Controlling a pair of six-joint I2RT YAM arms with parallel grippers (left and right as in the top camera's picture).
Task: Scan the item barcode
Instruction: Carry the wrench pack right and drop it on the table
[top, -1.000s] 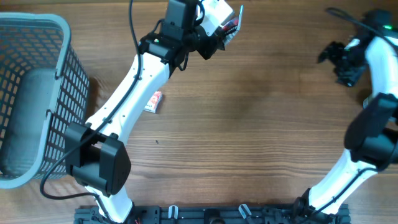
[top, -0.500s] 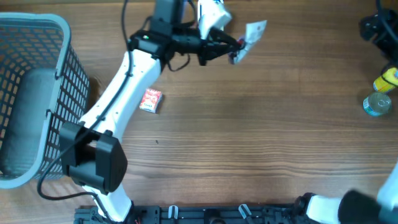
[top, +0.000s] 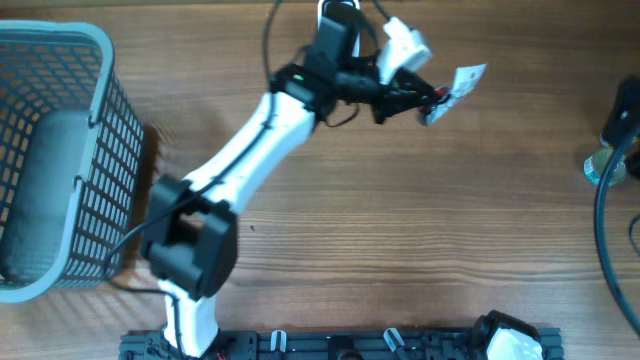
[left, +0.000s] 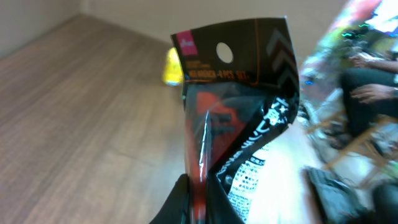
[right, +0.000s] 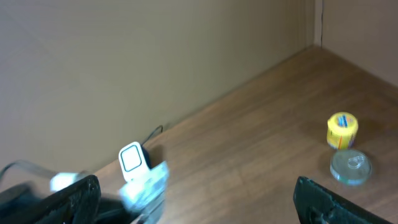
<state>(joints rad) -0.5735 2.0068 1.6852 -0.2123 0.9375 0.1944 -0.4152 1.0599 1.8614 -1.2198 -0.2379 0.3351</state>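
The item is a black and red plastic packet (left: 239, 118) with a hang hole and a white printed label. My left gripper (left: 199, 194) is shut on its lower edge and holds it upright, off the table. From overhead, the left gripper (top: 428, 108) reaches toward the back middle with the packet (top: 458, 83) sticking out to the right. My right gripper (right: 196, 208) stands wide open with nothing between its fingers, looking toward the back wall. I cannot make out a barcode.
A grey mesh basket (top: 95, 120) fills the left side. A yellow roll (right: 341, 129) and a clear round lid (right: 350, 167) sit on the table at the right, the lid (top: 600, 165) near the right edge overhead. Part of the right arm (top: 622, 115) shows at that edge.
My left arm has swung to the right, carrying the packet with it. The right arm has pulled away to the table's right edge and its jaws have opened wide.
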